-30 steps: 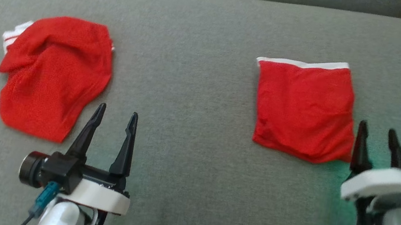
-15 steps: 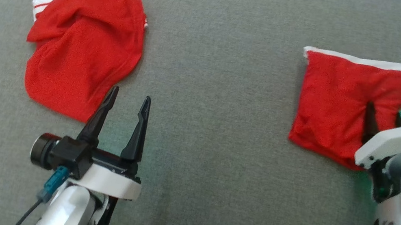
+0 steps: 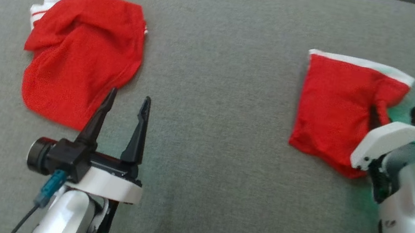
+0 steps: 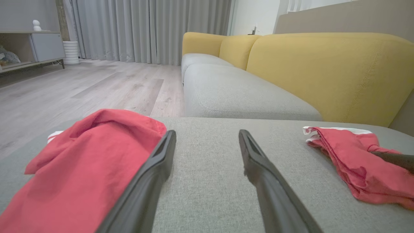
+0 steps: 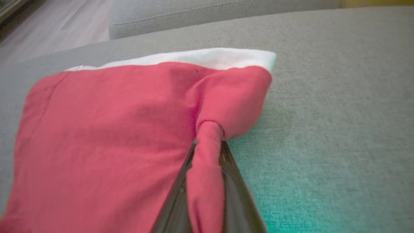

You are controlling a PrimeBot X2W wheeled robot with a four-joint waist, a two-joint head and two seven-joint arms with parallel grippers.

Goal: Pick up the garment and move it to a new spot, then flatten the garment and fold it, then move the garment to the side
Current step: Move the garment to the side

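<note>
Right tool (image 5: 208, 137) clenched on the right edge of the folded red garment (image 5: 113, 123).
A pinch of red cloth is bunched between its two dark fingers, and that edge still rests on the grey cushion (image 3: 216, 92). The garment lies on the cushion's right side, with a white band along its far edge. The left tool (image 3: 127, 100) is released, fingers spread and holding nothing, just beside the near right edge of a crumpled red garment (image 3: 81, 56) on the cushion's left side, well apart from the folded one.
</note>
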